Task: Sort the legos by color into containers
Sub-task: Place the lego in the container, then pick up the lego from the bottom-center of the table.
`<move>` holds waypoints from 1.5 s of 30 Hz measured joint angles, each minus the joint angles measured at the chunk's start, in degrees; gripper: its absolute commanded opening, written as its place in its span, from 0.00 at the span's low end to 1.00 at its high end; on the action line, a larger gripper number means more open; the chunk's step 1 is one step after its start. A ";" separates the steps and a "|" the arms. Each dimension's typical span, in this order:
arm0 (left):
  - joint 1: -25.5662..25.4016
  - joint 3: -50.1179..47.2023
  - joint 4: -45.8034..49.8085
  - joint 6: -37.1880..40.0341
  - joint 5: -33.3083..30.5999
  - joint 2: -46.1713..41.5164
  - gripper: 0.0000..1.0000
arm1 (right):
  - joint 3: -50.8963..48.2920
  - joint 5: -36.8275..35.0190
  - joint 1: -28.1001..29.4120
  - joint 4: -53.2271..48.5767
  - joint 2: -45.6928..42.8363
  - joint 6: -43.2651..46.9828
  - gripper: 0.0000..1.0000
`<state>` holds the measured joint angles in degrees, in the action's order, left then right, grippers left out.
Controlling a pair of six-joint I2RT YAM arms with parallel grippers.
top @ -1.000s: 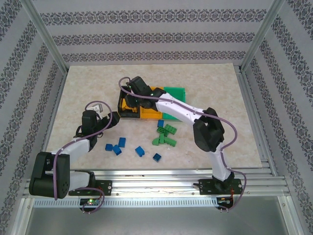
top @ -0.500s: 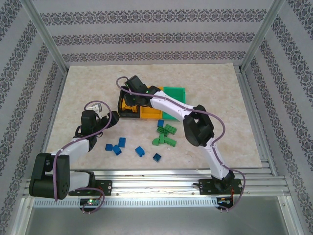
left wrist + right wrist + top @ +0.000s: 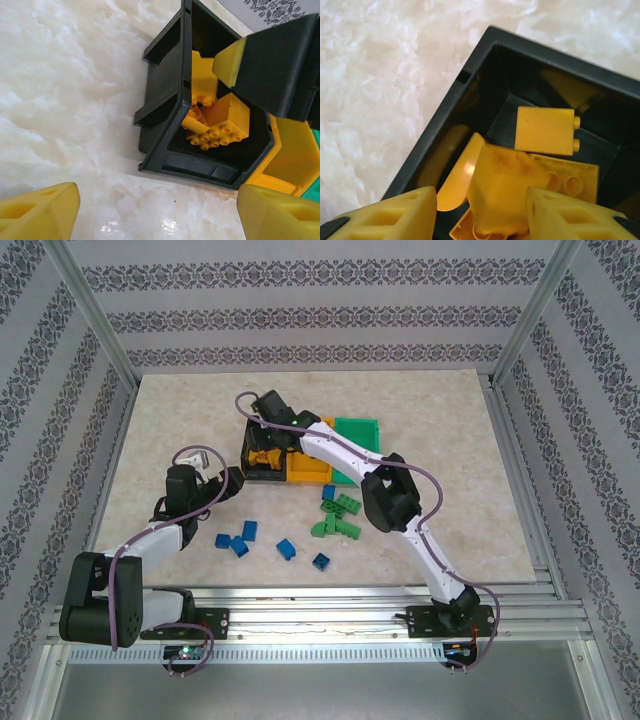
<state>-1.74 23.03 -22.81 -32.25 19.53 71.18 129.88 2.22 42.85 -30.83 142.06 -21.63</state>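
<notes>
My right gripper point(image 3: 263, 445) hangs over the black container point(image 3: 250, 472). In the right wrist view its jaws point(image 3: 481, 200) stand open above that bin point(image 3: 445, 120). A blurred yellow lego point(image 3: 505, 185) lies loose between them, clear of the left finger, over other yellow legos point(image 3: 542, 130). My left gripper point(image 3: 230, 482) is open above the table just left of the bin, with nothing between its fingers point(image 3: 160, 215). The left wrist view shows yellow bricks point(image 3: 220, 125) in the black bin point(image 3: 165, 100). Orange point(image 3: 308, 468) and green point(image 3: 357, 430) containers adjoin it.
Several blue legos point(image 3: 249, 530) lie scattered on the marble table point(image 3: 180, 410) in front of the bins. A cluster of green legos point(image 3: 335, 515) with one blue brick point(image 3: 328, 491) sits under the right forearm. Metal frame posts stand at the table's edges.
The right gripper's jaws have parted over the black bin and the yellow brick has come loose. The right arm's elbow has swung left. The left arm has not moved.
</notes>
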 measured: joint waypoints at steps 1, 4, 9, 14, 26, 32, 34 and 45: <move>0.00 0.00 0.00 0.00 0.04 0.00 0.82 | 0.00 0.33 0.04 -0.20 0.00 0.00 0.52; 0.00 0.00 0.00 0.00 0.42 -0.04 0.82 | -0.55 0.52 0.31 0.07 -0.70 0.20 0.52; 0.00 0.00 0.00 0.02 0.92 -0.44 0.82 | -10.25 0.20 1.64 2.16 -7.91 0.57 0.52; 0.00 0.00 -0.20 0.00 1.53 -0.63 0.82 | -22.32 -1.60 4.13 5.42 -19.63 1.05 0.52; 0.00 -0.13 -7.54 -2.10 8.39 6.14 0.82 | -63.32 -7.30 4.33 10.86 -49.55 0.22 0.53; -0.15 -0.74 -11.87 -3.74 10.64 8.63 0.81 | -81.37 -7.26 3.78 8.46 -62.75 -2.40 0.59; -0.44 -0.74 -12.72 -4.07 10.78 9.18 0.82 | -84.80 -6.86 3.37 7.43 -64.70 -2.67 0.60; -3.98 0.17 -13.11 -4.02 10.91 11.61 0.82 | -84.78 -6.14 3.08 5.60 -58.49 -0.42 0.62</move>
<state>-5.72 23.20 -35.92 -36.27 30.44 82.78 45.10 -3.92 45.93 -25.23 83.57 -22.04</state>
